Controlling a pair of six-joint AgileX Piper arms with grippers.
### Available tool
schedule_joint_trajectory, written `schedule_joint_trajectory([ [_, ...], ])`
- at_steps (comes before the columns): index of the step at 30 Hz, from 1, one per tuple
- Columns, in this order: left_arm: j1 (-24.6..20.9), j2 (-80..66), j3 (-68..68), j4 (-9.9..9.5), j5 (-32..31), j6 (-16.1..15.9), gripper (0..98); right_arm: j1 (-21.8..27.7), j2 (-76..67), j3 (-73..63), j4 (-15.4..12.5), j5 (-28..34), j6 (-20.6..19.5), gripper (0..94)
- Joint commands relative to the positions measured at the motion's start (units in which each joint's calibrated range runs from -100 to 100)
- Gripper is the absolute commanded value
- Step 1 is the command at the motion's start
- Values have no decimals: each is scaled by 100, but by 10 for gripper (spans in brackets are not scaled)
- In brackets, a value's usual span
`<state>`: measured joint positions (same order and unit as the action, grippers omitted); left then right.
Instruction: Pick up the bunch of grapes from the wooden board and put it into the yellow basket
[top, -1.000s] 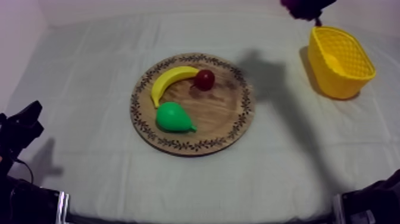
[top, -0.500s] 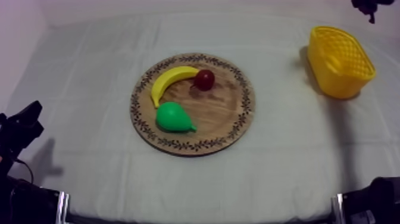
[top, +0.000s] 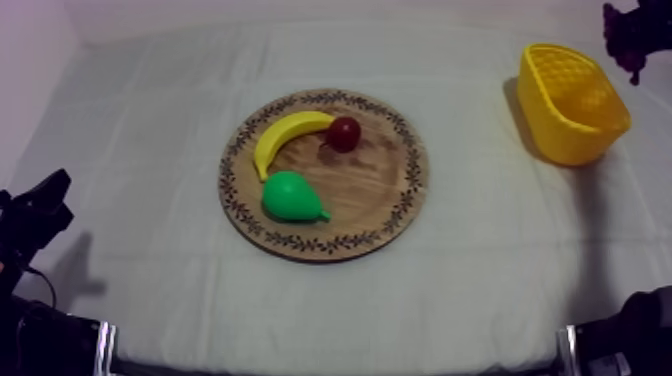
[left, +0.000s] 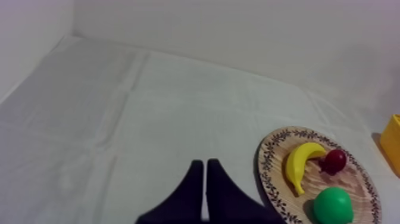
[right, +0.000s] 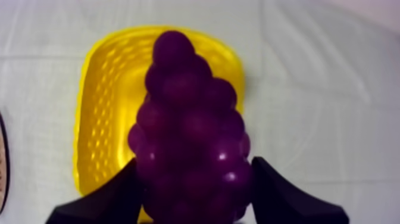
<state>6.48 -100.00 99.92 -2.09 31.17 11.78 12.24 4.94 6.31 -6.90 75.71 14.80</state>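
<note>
Right end effector (right: 195, 171) is clamped on the bunch of grapes (right: 189, 119), with one black finger (right: 122, 190) on each flank of the bunch's wider part and the narrow tip pointing away from the fingers. The grapes are in the air, off the surface (top: 150, 120), and hang over the yellow basket (right: 101, 107). In the right wrist view the bunch overlaps the basket's open mouth, with yellow rim visible on both sides. Cannot tell from there whether the grapes touch the basket. In the top view the basket sits at the far right of the surface, and the right end effector with the dark purple bunch is at the upper right, just beside the basket's far rim. Round wooden board (top: 390, 190) with a patterned rim is at the middle of the surface, well apart from the basket. On it are a banana (top: 285, 135) curved along the upper left, a small red fruit (top: 345, 133) at the banana's far end, and a green pear (top: 290, 196) nearer the front, just beside the banana's other end. The left end effector (left: 204, 184) is closed on nothing, fingers together in a narrow wedge, low over bare cloth to the left of the board, well apart from the fruit and the grapes.
</note>
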Motion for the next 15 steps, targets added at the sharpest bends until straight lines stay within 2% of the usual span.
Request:
schedule_joint_trajectory([
  [1,0,0,-3,-3,-5,1,1,-34,203,-6,-54,241,17,308],
  [6,0,0,-3,-3,-5,1,1,-137,636,-86,-134,449,-22,312],
  [15,0,0,-3,-3,-5,1,1,-271,1558,-527,-101,727,-242,322],
])
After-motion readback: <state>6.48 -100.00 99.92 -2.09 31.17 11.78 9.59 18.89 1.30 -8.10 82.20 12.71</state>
